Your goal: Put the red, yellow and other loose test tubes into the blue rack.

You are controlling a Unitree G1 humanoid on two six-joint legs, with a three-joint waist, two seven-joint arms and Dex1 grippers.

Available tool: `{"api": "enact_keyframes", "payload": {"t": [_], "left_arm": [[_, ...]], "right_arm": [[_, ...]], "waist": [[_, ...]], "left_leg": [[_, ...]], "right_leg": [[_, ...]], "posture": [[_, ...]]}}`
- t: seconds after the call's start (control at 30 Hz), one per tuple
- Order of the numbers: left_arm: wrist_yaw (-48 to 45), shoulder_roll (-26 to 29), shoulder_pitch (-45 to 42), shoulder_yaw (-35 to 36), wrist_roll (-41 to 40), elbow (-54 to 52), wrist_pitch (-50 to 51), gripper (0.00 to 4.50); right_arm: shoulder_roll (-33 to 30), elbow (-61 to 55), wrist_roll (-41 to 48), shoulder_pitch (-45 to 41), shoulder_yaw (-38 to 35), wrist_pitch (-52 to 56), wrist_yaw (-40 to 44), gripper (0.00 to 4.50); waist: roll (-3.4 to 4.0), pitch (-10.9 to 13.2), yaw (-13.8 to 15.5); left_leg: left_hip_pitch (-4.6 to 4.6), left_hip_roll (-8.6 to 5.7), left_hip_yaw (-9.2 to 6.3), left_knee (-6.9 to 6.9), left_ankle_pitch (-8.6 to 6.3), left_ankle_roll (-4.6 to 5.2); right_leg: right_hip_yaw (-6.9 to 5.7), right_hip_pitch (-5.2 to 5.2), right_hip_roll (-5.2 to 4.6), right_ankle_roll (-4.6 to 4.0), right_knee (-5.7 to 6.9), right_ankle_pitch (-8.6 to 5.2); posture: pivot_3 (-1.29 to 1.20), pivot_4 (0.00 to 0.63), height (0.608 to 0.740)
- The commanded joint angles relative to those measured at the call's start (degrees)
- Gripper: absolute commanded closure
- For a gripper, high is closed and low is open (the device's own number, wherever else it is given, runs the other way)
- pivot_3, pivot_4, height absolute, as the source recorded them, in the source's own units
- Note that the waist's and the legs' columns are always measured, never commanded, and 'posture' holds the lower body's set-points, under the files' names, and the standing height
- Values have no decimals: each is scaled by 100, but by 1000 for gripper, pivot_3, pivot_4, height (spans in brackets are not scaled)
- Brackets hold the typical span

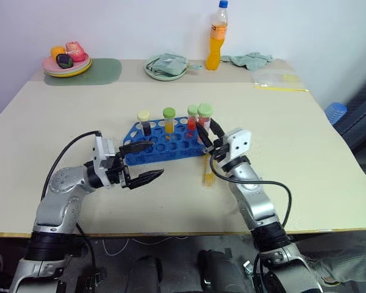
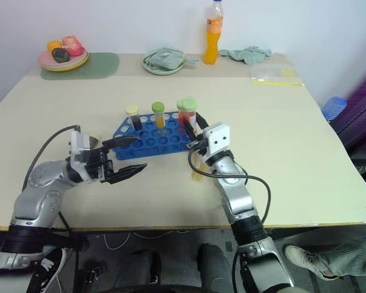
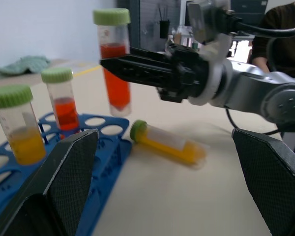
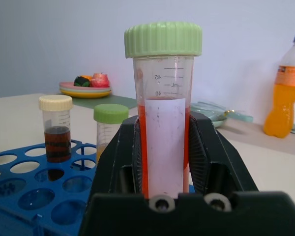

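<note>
From the head views, the small bright blue plastic rack pierced with round holes (image 1: 165, 141) is seen mid-table, already holding a cream-capped maroon tube (image 1: 144, 122), a green-capped yellow tube (image 1: 169, 119) and a green-capped red tube (image 1: 192, 119). The right gripper (image 1: 205, 135) is clenched on another clear red-liquid tube with a pale green screw cap (image 1: 205, 116), held upright at the rack's right end. A further green-capped yellow tube (image 1: 207, 168) lies flat on the table just beside that end. The left gripper (image 1: 141, 162) hangs released, jaws wide, near the rack's front edge.

In the left wrist view, the held tube (image 3: 114, 61) is shown above the table with its tip clear of the holes — the tube is best kept vertical and centred over a free hole before being lowered.

In the right wrist view, the tube (image 4: 162, 123) is gripped at mid-body between both fingers (image 4: 204, 152). Release is best delayed until the tube is seated — a tilted entry could, it is judged, jam on the rim or nudge the rack.
</note>
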Motion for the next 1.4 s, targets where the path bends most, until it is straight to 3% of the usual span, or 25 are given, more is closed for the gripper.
{"api": "enact_keyframes", "payload": {"t": [0.03,0.47,1.0,1.23,1.27,1.4], "left_arm": [[-57,133,84,223,-14,-166,-98,0],[-1,200,445,459,-30,-383,-101,0],[7,229,345,468,-60,-404,1,0],[31,211,327,437,-43,-391,0,0],[38,199,324,424,-33,-387,-10,0],[125,135,359,404,-43,-464,-1,0]], "right_arm": [[85,167,-194,-181,-38,-467,8,3629],[234,1209,-545,-427,-135,-930,-32,3629],[390,1600,-516,-447,-236,-928,44,3629],[359,1512,-366,-408,-367,-819,234,321],[316,1473,-488,-412,-366,-807,140,64],[66,689,-369,-224,-492,-286,214,64]], "waist": [[0,0,1],[1,0,-4],[0,-2,-8],[2,0,-8],[2,0,-8],[2,0,6]], "left_leg": [[0,0,0,0,0,0],[6,1,1,0,7,-13],[12,0,1,0,10,-18],[17,1,1,0,11,-19],[17,1,1,0,11,-19],[16,0,1,0,11,-20]], "right_leg": [[0,0,0,0,1,0],[0,0,-1,-1,14,0],[1,1,-2,-1,23,1],[1,6,-2,-1,24,1],[1,6,-1,-1,24,1],[1,6,-2,-1,24,1]], "posture": [[0,150,740],[0,150,740],[0,150,740],[0,150,740],[0,150,740],[0,150,740]]}}
